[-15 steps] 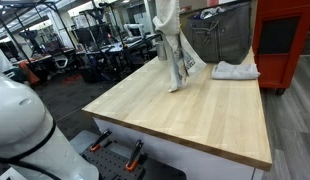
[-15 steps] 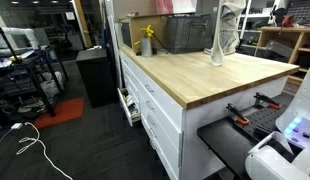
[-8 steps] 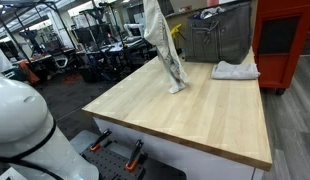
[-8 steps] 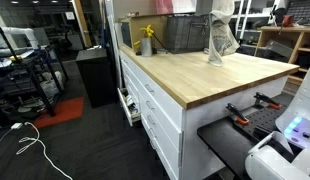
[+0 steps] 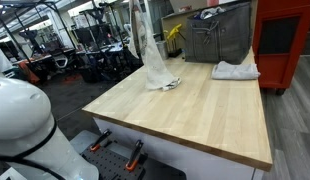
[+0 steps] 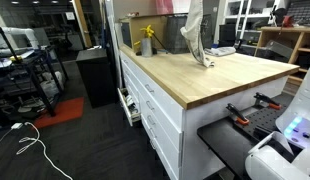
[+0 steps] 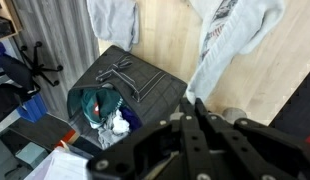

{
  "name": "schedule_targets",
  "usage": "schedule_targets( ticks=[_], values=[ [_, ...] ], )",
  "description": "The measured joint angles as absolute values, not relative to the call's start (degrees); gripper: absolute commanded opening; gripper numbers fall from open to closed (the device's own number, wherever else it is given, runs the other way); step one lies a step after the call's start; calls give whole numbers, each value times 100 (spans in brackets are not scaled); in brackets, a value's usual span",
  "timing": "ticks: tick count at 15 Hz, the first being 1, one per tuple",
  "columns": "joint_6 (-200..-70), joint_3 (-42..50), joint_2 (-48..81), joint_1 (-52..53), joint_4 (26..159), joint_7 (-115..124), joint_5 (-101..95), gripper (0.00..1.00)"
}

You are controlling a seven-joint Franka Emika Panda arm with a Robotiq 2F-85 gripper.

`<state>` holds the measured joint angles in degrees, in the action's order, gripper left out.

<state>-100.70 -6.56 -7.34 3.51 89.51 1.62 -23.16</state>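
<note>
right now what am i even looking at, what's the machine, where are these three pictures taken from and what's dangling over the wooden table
This is a single robot arm with a two-fingered gripper at its end. Two of the pictures come from cameras standing outside the robot, looking at the same light wooden tabletop from different places. The third comes from a camera on the robot's wrist, looking down past the dark fingers. The gripper is shut on a pale grey cloth garment, which hangs down long with its lower end bunched on the wood. A white folded cloth lies apart from it near the far corner, beside a red cabinet. A grey metal cup with a yellow flower in it stands towards the back of the table.
</note>
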Motion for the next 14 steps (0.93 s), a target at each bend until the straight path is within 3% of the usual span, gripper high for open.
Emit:
schedule_targets(
  ticks=[14],
  values=[
    [-9970,-192,-1234,-345,9486,1232,-4492,1]
  ],
)
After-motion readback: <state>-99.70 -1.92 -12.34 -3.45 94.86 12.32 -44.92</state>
